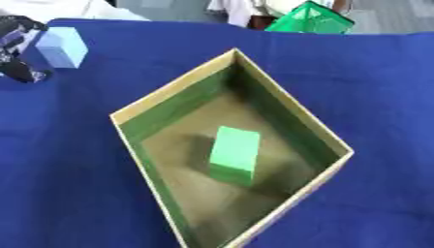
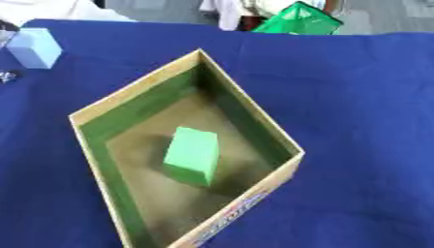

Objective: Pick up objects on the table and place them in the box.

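An open cardboard box [image 1: 292,109] with green inner walls lies askew in the middle of the blue table [image 1: 373,77]. A light green block [image 1: 234,154] lies on its brown floor. At the far left, a light blue block [image 1: 64,47] sits by my open left hand [image 1: 15,46]. The black and silver fingers spread round the block's left side, above and below it. Most of the hand is cut off by the view's edge. My right hand shows in no view.
A translucent green pyramid-like thing [image 1: 310,19] stands at the table's far edge, right of centre. Blue cloth stretches on all sides of the box, widest to the right.
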Robot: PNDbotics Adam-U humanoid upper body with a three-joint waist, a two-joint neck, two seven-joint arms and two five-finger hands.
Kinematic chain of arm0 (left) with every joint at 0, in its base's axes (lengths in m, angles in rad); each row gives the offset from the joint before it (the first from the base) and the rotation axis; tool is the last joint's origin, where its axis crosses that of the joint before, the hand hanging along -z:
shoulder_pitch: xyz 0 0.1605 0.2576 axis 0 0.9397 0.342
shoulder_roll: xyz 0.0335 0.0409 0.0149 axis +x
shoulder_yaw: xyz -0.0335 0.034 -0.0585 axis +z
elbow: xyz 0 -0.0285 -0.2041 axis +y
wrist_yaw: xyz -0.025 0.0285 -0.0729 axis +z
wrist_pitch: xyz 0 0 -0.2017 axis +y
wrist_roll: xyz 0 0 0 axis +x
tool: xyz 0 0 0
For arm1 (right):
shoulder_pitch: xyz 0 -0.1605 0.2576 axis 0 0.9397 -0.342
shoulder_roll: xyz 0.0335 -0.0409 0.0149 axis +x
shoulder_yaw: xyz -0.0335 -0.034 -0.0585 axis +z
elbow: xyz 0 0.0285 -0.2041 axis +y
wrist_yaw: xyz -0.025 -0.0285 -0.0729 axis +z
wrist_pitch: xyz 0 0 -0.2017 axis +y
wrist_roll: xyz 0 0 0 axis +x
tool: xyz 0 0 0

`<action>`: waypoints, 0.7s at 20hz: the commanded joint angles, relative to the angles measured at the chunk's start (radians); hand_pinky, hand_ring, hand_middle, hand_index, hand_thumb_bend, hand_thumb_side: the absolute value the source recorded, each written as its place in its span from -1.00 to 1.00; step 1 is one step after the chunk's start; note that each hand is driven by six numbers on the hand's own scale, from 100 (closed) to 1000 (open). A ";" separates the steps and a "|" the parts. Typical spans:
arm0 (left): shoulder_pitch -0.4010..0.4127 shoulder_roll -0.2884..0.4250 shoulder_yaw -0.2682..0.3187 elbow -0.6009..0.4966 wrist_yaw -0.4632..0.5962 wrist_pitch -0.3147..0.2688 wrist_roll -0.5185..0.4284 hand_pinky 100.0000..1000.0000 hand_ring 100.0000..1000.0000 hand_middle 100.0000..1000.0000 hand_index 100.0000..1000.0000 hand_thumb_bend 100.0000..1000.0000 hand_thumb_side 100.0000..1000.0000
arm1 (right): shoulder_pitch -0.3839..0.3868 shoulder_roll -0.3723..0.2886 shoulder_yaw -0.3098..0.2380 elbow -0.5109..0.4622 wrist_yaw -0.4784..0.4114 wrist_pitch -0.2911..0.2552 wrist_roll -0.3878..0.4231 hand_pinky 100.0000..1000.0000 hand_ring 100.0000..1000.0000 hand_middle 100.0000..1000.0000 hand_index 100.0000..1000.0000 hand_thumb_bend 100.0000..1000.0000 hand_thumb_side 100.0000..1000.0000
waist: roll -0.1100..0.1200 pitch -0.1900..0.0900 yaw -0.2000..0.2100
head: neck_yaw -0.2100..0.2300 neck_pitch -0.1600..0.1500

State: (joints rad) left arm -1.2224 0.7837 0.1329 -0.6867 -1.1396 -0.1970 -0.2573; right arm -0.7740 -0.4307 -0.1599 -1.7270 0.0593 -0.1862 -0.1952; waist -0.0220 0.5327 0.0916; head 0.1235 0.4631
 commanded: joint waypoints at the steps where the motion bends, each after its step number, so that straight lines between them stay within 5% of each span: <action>1: -0.024 0.044 0.008 -0.026 0.000 0.002 0.032 0.61 0.83 0.78 0.89 -0.26 -1.00 | -0.015 -0.035 -0.006 -0.004 -0.005 -0.002 0.004 0.63 0.66 0.10 0.67 -0.84 1.00 | 0.003 -0.022 0.003 | 0.007 -0.018; 14: -0.022 0.027 0.002 -0.011 0.019 -0.023 0.129 0.61 0.84 0.82 0.92 -0.36 -1.00 | -0.028 -0.039 -0.008 0.002 -0.011 -0.003 0.006 0.63 0.67 0.10 0.67 -0.85 1.00 | 0.001 0.002 -0.012 | 0.024 -0.049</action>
State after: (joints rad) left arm -1.2248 0.7830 0.1330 -0.6898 -1.1253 -0.2210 -0.1371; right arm -0.7843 -0.4395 -0.1602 -1.7177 0.0553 -0.1869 -0.1908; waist -0.0256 0.5606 0.0790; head 0.1430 0.4286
